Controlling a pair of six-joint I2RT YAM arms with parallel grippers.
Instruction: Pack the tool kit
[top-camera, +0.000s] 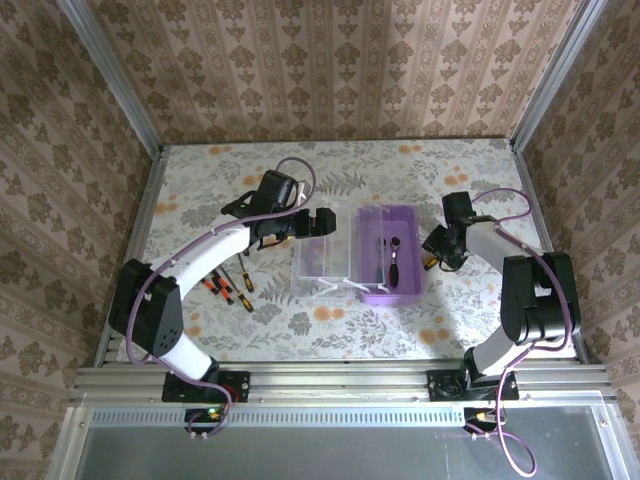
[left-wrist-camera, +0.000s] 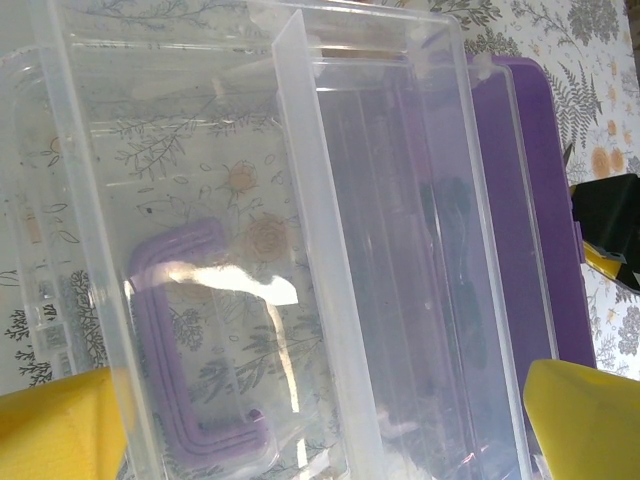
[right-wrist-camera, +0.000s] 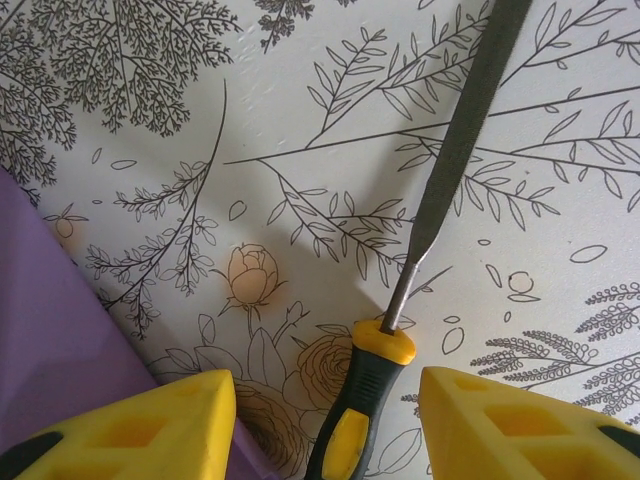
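- Loose screwdrivers (top-camera: 226, 286) lie on the floral tablecloth (top-camera: 200, 170) at the far left, well apart from the box. Their handles are slim, orange and black, so packing is only partly done.
- The left gripper (top-camera: 312, 224) stands wide open over the clear lid (left-wrist-camera: 200, 200) and grips nothing. The lid is glossy, hard, see-through plastic with a moulded purple handle (left-wrist-camera: 170, 330).
- The purple box (top-camera: 404, 216) sits mid-table with its lid swung open to its left. It has opaque, smooth walls, and two tools lie inside, a silver wrench and a dark-handled ratchet.
- The right gripper (right-wrist-camera: 325, 420) is half-spread just right of the box. Its yellow fingers straddle the file (right-wrist-camera: 455, 150) without touching it.
- The file has a flat, rough grey blade and a rubbery yellow-and-black grip (right-wrist-camera: 365, 390).
- The step in hand looks like picking up this file. Next, the gripper should close squarely on the grip, lift it, and carry it left into the box.
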